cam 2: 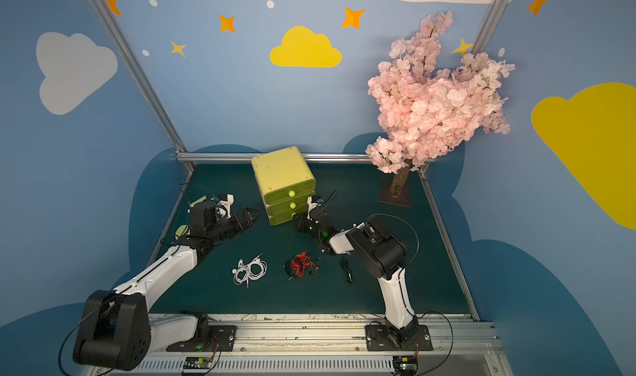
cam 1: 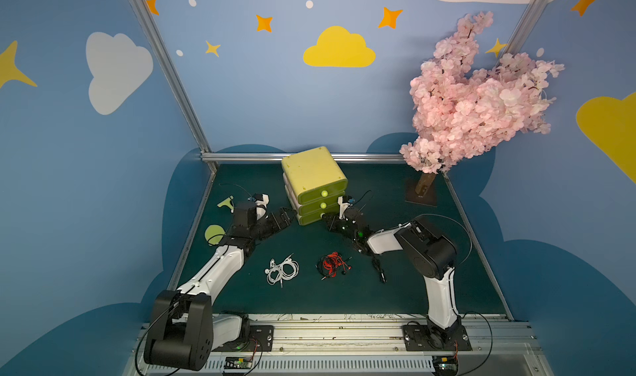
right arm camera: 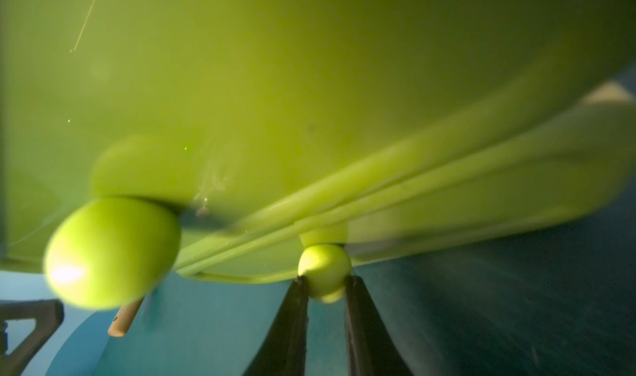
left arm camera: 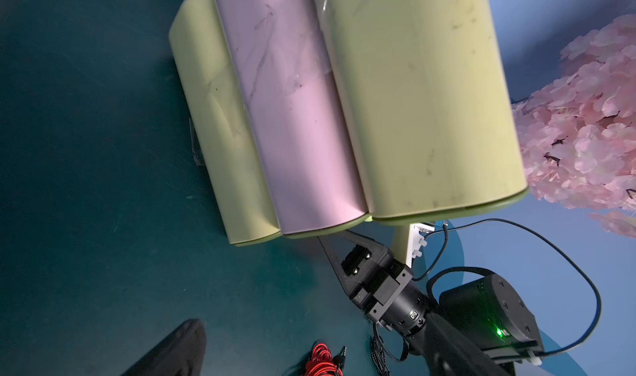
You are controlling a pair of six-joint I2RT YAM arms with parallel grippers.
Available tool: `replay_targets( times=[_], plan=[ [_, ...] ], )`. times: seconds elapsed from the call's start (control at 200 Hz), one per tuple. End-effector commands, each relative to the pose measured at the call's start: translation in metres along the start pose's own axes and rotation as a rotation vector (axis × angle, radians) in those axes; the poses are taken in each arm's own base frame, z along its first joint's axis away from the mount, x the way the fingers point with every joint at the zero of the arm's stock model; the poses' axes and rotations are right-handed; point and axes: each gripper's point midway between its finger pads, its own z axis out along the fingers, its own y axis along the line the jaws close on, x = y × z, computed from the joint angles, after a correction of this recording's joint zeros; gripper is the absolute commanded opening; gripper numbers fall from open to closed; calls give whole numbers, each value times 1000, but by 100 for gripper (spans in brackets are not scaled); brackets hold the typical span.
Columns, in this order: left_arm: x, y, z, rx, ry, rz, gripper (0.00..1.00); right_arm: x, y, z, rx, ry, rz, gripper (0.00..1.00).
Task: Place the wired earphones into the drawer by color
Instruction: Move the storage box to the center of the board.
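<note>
Three earphone bundles lie on the green mat in front of the drawer unit: white [cam 1: 282,271] [cam 2: 249,271], red-and-black [cam 1: 332,265] [cam 2: 300,264] [left arm camera: 321,360] and black [cam 1: 378,269] [cam 2: 347,269]. The yellow-green three-drawer unit [cam 1: 311,171] [cam 2: 280,169] [left arm camera: 413,99] stands at the back centre, and its drawers look pushed in. My right gripper [cam 1: 327,217] [cam 2: 297,216] [right arm camera: 324,283] is shut on the bottom drawer's round knob [right arm camera: 324,269]. My left gripper [cam 1: 285,217] [cam 2: 250,216] stands open beside the unit's left side, holding nothing.
A pink blossom tree [cam 1: 475,92] rises from a base [cam 1: 421,192] at the back right. Green toy tools [cam 1: 225,203] [cam 1: 214,234] lie by the left rail under my left arm. Aluminium rails [cam 1: 344,157] edge the mat.
</note>
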Motion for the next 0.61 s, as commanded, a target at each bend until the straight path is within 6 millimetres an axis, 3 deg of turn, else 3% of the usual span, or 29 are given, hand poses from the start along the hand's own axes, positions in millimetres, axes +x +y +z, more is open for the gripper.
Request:
replay_targets(
  times=[0.0, 0.105, 0.32, 0.601],
  plan=[
    [-4, -5, 1, 19, -10, 26, 100, -20, -3, 9, -12, -47, -3, 21],
    [-4, -4, 3, 16, -9, 22, 100, -25, -4, 12, -18, -48, 3, 21],
    [-4, -3, 5, 13, -7, 20, 100, -25, -5, 15, -11, -30, 28, 35],
    [-4, -2, 5, 12, -8, 21, 100, -16, -8, 22, -2, -8, 63, 35]
  ],
)
